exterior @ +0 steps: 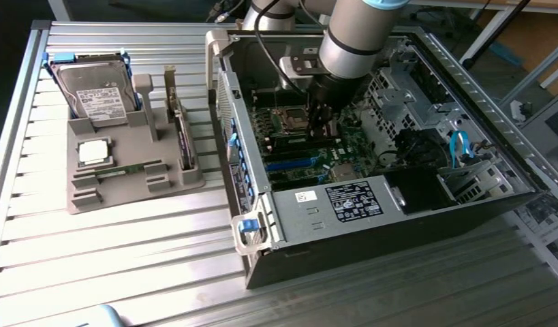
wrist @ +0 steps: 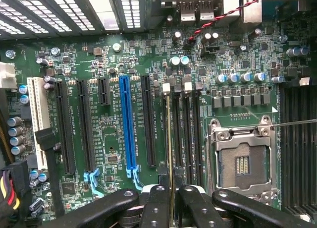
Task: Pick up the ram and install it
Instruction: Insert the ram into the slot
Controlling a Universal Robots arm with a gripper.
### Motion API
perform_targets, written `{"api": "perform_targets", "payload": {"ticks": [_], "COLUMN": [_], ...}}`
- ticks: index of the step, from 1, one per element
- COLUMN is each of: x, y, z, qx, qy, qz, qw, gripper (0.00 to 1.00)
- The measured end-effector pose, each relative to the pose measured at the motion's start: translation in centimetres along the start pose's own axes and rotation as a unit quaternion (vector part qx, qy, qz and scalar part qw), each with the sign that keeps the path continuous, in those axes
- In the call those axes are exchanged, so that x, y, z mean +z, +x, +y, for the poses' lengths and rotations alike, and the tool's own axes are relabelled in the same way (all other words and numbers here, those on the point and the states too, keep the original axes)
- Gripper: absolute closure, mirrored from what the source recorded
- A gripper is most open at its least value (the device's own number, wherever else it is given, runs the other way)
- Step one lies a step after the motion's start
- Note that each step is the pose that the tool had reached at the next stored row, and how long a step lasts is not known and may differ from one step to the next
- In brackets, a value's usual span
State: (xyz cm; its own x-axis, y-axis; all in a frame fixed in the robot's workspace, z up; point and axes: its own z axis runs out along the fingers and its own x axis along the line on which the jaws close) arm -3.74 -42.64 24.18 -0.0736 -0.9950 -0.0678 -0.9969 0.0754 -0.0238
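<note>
The claw is clenched on the ram, held edge-on above the motherboard. The empty processor socket lies just beside it at 3 o'clock.

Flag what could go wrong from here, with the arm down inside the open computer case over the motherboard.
1. The gripper holds the ram edge-on above the memory slots beside the empty processor socket. If the stick is slightly off the slot line, pressing could jam it or stress the board.
2. The slots sit close together, so it might land in a neighbouring one.
3. The grip is on a thin edge; the stick could tilt or slip.
</note>
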Motion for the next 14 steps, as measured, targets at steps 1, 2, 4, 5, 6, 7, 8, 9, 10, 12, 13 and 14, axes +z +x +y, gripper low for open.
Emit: {"api": "perform_targets", "payload": {"ticks": [1,2,4,5,6,7,8,9,10,12,13,14], "x": [0.01,0.01,0.02,0.03,0.06,0.11,0.16,0.22,0.26,0.31,0.34,0.37], "y": [0.01,0.01,0.01,0.01,0.0,0.0,0.0,0.01,0.01,0.02,0.02,0.02], "z": [0.07,0.13,0.15,0.15,0.16,0.16,0.16,0.16,0.16,0.16,0.16,0.17], "qx": [0.0,0.0,0.0,0.0,0.0,0.0,0.0,0.0,0.0,0.0,0.0,0.0], "qy": [0.0003,0.0006,0.0009,0.0009,0.0009,0.001,0.0011,0.0012,0.0012,0.0012,0.0012,0.0013], "qz": [-0.0001,0.0,0.0,0.0,-0.0001,-0.0002,-0.0002,-0.0001,-0.0001,0.0,0.0,-0.0001], "qw": [1.0,1.0,1.0,1.0,1.0,1.0,1.0,1.0,1.0,1.0,1.0,1.0], "gripper": [0.86,0.86,0.86,0.86,0.86,0.86,0.86,0.86,0.86,0.86,0.86,0.86]}}
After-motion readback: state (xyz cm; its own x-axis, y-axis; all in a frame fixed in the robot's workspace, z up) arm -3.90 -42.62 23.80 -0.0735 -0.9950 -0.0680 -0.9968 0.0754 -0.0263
